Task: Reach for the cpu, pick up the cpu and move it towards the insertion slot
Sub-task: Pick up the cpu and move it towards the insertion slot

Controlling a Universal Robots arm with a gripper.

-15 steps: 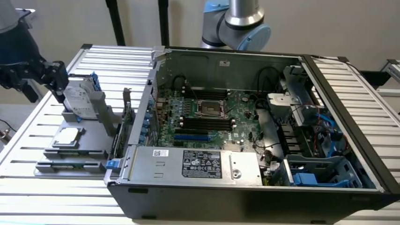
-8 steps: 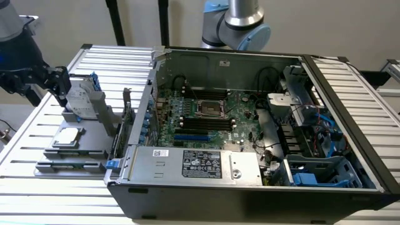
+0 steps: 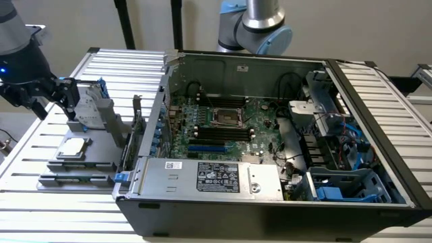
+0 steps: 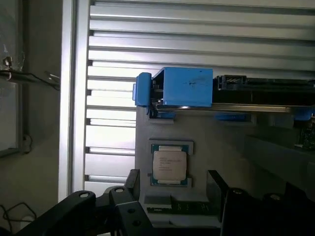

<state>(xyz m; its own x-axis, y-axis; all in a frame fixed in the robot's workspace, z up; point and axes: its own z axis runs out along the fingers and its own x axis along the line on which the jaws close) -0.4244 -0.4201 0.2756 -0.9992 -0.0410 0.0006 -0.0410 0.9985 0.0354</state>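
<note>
My gripper point(image 3: 55, 112) hangs above the grey holder tray point(image 3: 101, 135) at the exterior view's left, outside the open computer case point(image 3: 270, 215). Its two black fingers point(image 4: 129, 183) stand apart and nothing is between them; they touch nothing.

The cpu point(image 3: 73, 147) lies flat in a square recess of this tray, with the silvery top upward. In the wrist view the cpu point(image 4: 169, 164) is seen between my two fingertips, but below them, not touched. Just beside it on the same tray stands the hard drive point(image 3: 91, 104) with blue clips point(image 4: 183, 87), upright on its edge.

The insertion slot point(image 3: 226, 116) is on the green motherboard point(image 3: 260, 147) inside the case, well apart from the cpu. Its metal frame is shiny and the centre is dark. The tray and the case both rest on a slatted metal table point(image 3: 40, 207).
</note>
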